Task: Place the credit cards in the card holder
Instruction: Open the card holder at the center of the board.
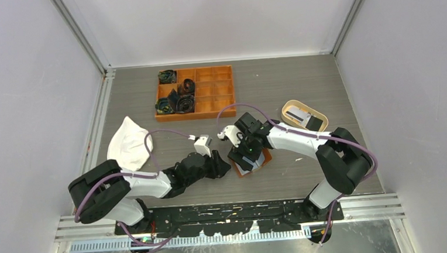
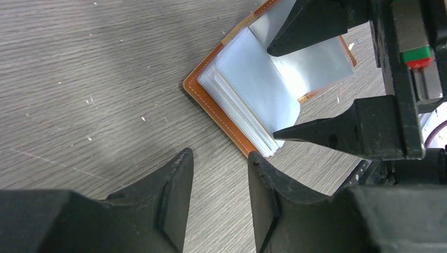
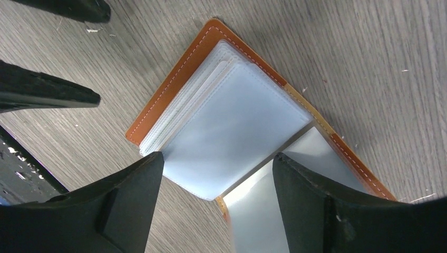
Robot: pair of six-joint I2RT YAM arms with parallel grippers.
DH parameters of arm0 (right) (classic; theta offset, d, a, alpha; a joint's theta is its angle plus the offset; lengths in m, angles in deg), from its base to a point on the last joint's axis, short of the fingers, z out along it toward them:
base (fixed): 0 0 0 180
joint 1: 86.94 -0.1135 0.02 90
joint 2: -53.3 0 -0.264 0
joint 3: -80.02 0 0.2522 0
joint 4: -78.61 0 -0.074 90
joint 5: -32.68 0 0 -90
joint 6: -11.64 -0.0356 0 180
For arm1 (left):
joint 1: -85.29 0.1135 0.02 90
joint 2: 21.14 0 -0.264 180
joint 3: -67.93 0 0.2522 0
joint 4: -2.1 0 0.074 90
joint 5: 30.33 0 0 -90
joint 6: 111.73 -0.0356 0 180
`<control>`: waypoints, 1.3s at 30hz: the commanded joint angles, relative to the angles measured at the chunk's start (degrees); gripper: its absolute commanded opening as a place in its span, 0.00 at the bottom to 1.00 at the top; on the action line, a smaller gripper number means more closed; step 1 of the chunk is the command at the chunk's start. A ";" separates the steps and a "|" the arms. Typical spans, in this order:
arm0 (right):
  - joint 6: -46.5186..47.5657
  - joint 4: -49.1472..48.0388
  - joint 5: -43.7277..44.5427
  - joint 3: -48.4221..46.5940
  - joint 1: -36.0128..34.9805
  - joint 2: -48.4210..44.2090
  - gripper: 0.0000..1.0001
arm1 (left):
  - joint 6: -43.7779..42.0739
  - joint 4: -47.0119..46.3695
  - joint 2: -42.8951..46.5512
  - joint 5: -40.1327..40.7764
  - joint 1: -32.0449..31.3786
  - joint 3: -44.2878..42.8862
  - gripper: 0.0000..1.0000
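Looking down from the top external view, both arms meet at the centre of the desk [image 1: 324, 79] over the card holder [image 1: 262, 161], which lies opened flat beneath them. The right gripper [image 1: 247, 151] sits directly above it and the left gripper [image 1: 222, 166] just beside its left edge. The credit cards [image 1: 301, 116], one pale and one dark, lie in the oval tray [image 1: 324, 119] at the right of the frame, well apart from the holder.

In the left wrist view, the left gripper [image 2: 219, 184] hovers with its jaws parted over bare wood, grasping nothing. The brown card holder [image 2: 232, 89] fills the upper middle, its clear sleeves fanned out. The right gripper [image 2: 273, 95] reaches in from the upper right, its fingers spread either side of a sleeve.

In the right wrist view, the right gripper [image 3: 217, 163] is released, its jaws wide apart and straddling the top sleeve of the card holder [image 3: 232, 116]. No card shows in any visible sleeve.

By my reading, only the opening of the holder is done. Every card seen has yet to be fetched and slid in.
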 commanded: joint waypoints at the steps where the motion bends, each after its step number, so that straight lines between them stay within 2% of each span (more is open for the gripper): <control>1: -1.52 0.17 -0.53 -2.39 -0.49 0.16 0.82 | 0.56 -5.74 -1.81 -2.08 0.25 -2.85 0.42; 5: -2.48 0.29 -1.08 -2.65 -0.50 0.28 0.85 | 0.86 -6.82 -4.23 -3.01 0.27 -3.58 0.40; 9: -2.68 0.46 -0.45 -2.94 -0.50 1.52 0.83 | 1.38 -9.04 -6.85 -4.39 0.26 -4.18 0.37; 19: -2.07 1.57 -0.13 -3.62 -0.47 2.50 0.59 | 1.57 -9.64 -7.49 -5.02 0.28 -4.19 0.35; 24: -2.31 2.11 -0.29 -4.10 -0.39 2.88 0.51 | 1.70 -10.21 -7.56 -5.47 0.25 -4.20 0.35; 28: -3.54 2.73 -3.87 -4.61 1.30 3.01 0.46 | 2.01 -13.25 -7.55 -5.48 0.26 -3.39 0.37; 32: -4.68 3.97 -9.00 -5.16 4.23 3.66 0.36 | 1.82 -15.77 -7.34 -4.85 0.70 -3.49 0.36; 34: -4.98 4.50 -10.67 -5.44 5.20 4.08 0.34 | 1.52 -14.98 -7.60 -4.00 0.98 -4.15 0.34; 37: -5.21 5.01 -12.47 -5.73 6.59 4.65 0.32 | 1.31 -13.30 -8.37 -3.24 1.70 -5.29 0.14; 39: -5.15 5.08 -12.88 -5.74 7.13 4.93 0.31 | 1.31 -12.60 -8.87 -2.84 1.83 -5.41 0.09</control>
